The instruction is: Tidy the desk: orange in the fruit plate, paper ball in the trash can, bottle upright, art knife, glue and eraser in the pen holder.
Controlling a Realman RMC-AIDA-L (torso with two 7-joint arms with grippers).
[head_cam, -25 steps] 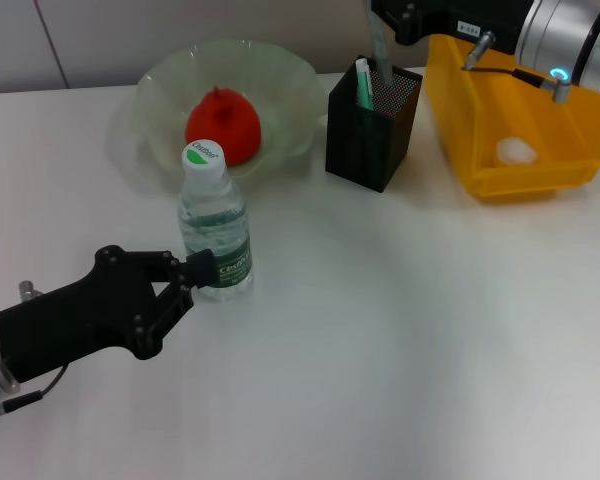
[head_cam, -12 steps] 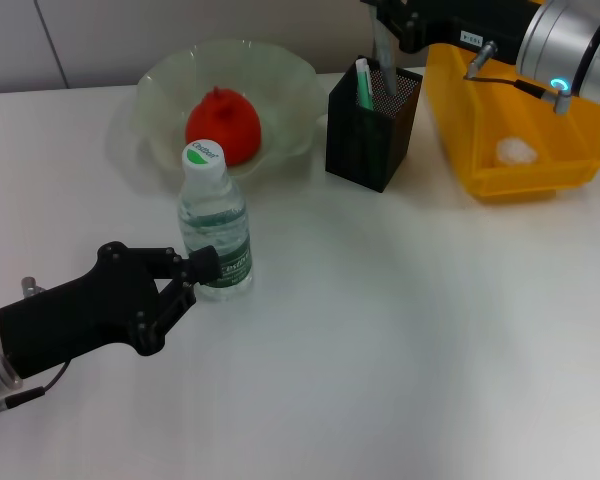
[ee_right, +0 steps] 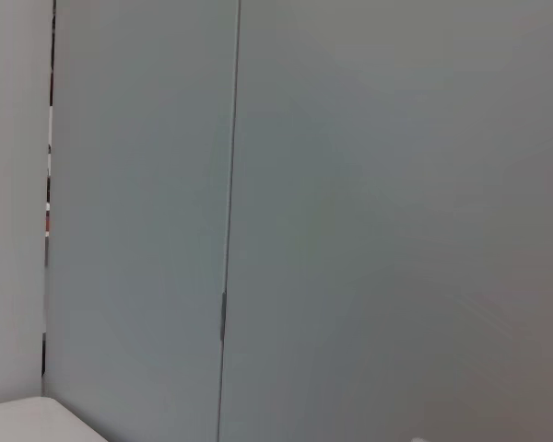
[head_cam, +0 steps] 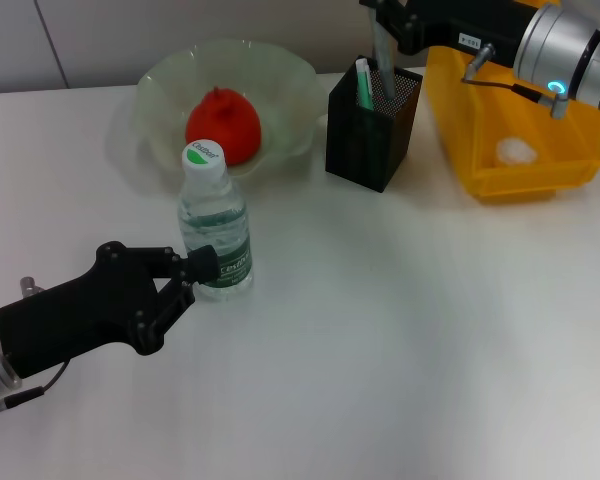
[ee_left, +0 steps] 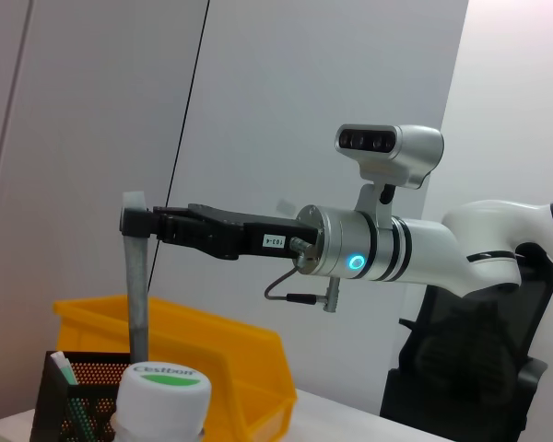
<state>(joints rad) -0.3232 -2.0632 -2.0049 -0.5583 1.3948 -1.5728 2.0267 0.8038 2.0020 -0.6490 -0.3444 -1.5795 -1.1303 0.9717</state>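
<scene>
The bottle (head_cam: pixel 215 225) stands upright on the white desk (head_cam: pixel 400 330); its cap also shows in the left wrist view (ee_left: pixel 162 387). My left gripper (head_cam: pixel 198 272) is shut in front of its lower part. The orange (head_cam: pixel 223 125) lies in the fruit plate (head_cam: pixel 290 75). My right gripper (head_cam: pixel 382 18) is shut on the grey art knife (head_cam: pixel 381 52), held upright with its lower end at the mouth of the pen holder (head_cam: pixel 370 135); the left wrist view shows the knife (ee_left: pixel 136 285) too. A green-white glue stick (head_cam: pixel 363 85) stands in the holder. The paper ball (head_cam: pixel 515 150) lies in the trash can (head_cam: pixel 500 180). The eraser is not visible.
The fruit plate, pen holder and trash can stand in a row along the far edge of the desk. The trash can (ee_left: pixel 212 341) sits just right of the pen holder (ee_left: pixel 83 401). The right arm reaches over the trash can.
My right gripper has barely moved with the art knife over the pen holder. The left gripper and the bottle have barely moved.
</scene>
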